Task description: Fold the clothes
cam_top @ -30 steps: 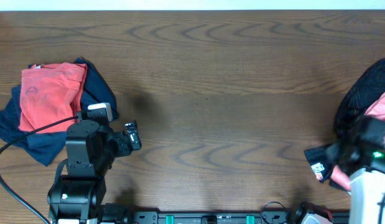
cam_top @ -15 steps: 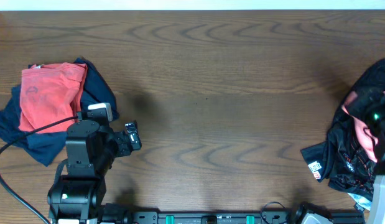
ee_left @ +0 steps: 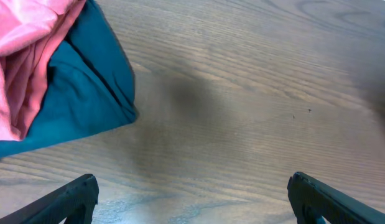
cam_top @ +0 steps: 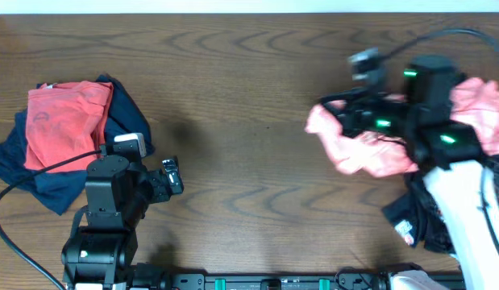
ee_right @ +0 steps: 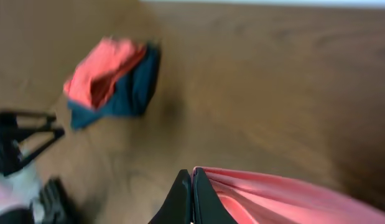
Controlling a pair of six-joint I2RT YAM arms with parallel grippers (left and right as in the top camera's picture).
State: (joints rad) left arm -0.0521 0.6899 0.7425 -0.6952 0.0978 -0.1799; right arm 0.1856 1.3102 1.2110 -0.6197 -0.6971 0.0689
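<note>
The light salmon-pink T-shirt (cam_top: 370,149) hangs bunched from my right gripper (cam_top: 326,113) above the table's right half; its lettering is hidden in the folds. In the right wrist view the right gripper (ee_right: 191,186) is shut on an edge of the pink cloth (ee_right: 273,199). My left gripper (cam_top: 172,176) is open and empty near the front left. In the left wrist view its two fingertips (ee_left: 192,199) stand wide apart over bare wood.
A darker red-orange shirt (cam_top: 64,121) lies on a dark blue garment (cam_top: 124,113) at the far left; both show in the left wrist view (ee_left: 24,56). A black patterned garment (cam_top: 418,217) lies at the right, by the right arm.
My right arm has swung from the far right edge toward the middle, lifting the pink T-shirt out of the black garment. The left arm has not moved.
</note>
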